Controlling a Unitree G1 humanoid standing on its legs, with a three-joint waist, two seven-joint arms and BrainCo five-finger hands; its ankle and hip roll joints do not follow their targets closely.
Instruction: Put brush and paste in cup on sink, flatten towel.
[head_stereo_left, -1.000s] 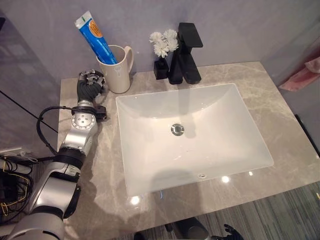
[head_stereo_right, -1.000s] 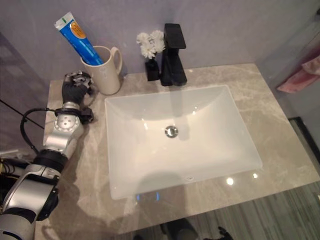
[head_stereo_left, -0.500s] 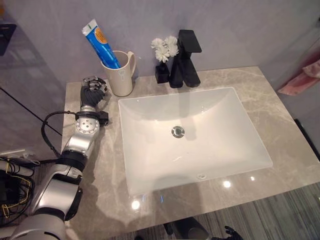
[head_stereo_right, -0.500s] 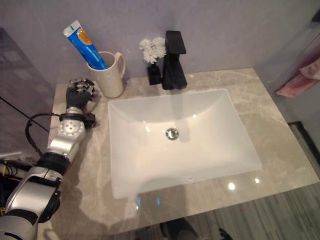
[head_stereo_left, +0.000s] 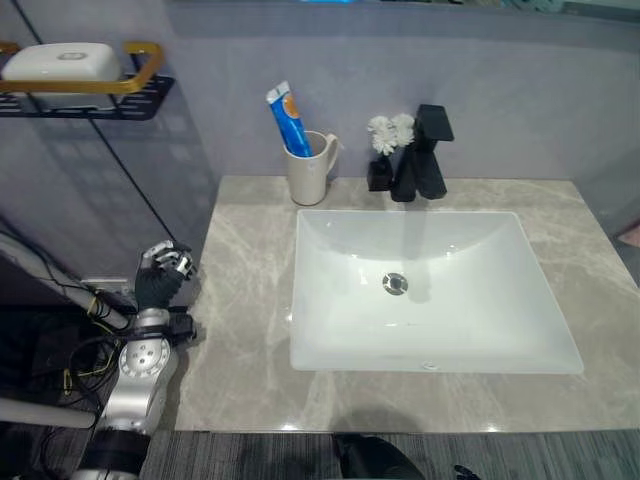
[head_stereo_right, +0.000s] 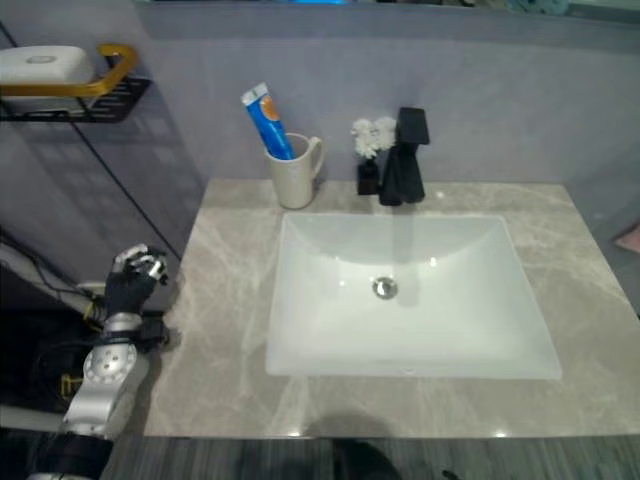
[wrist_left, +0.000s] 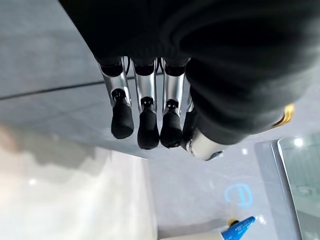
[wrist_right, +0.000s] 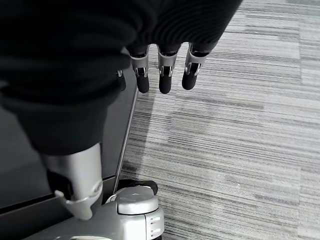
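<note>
A cream cup (head_stereo_left: 308, 170) stands at the back of the grey marble counter (head_stereo_left: 240, 300), left of the white sink (head_stereo_left: 470, 320). A blue toothpaste tube (head_stereo_left: 284, 120) leans in the cup, flat end up. My left hand (head_stereo_left: 160, 287) hangs off the counter's left edge, well away from the cup, with its fingers (wrist_left: 142, 125) relaxed and holding nothing. In the left wrist view the tube's tip (wrist_left: 240, 229) shows far off. My right hand (wrist_right: 162, 75) hangs over the striped floor, fingers straight and empty. A pink cloth (head_stereo_left: 632, 236) peeks in at the right edge.
A black tap (head_stereo_left: 430, 152) and a small black vase of white flowers (head_stereo_left: 385, 140) stand behind the sink. A black and gold wall shelf (head_stereo_left: 110, 85) with a white soap dish (head_stereo_left: 60, 62) juts out at the upper left.
The camera has pulled back, so more wall and the shelf now show. My left hand has left the counter beside the cup and moved out past its left edge.
</note>
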